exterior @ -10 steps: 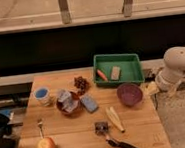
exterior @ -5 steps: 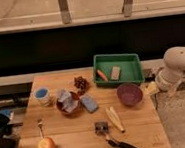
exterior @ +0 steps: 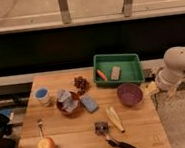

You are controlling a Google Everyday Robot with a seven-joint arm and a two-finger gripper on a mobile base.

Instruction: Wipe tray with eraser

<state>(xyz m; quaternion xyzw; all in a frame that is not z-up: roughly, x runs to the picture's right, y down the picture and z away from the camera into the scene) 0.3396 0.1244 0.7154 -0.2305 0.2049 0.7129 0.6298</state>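
The green tray [exterior: 131, 77] sits at the back right of the wooden table. Inside it the tan eraser [exterior: 115, 73] lies flat, with a slim orange piece [exterior: 101, 75] to its left. My gripper [exterior: 151, 88] hangs off the table's right edge, below and to the right of the tray and beside the purple bowl [exterior: 129, 93]. It looks open and holds nothing. The white arm [exterior: 178, 64] reaches in from the right.
A blue block [exterior: 89, 103], a brown bowl with a packet [exterior: 67, 101], a blue cup [exterior: 42, 95] and a dark cluster [exterior: 80, 83] fill the table's middle and left. Nearer the front lie pale sticks [exterior: 114, 118], a black-handled brush [exterior: 113, 136], a spoon [exterior: 40, 127] and an apple [exterior: 46, 145].
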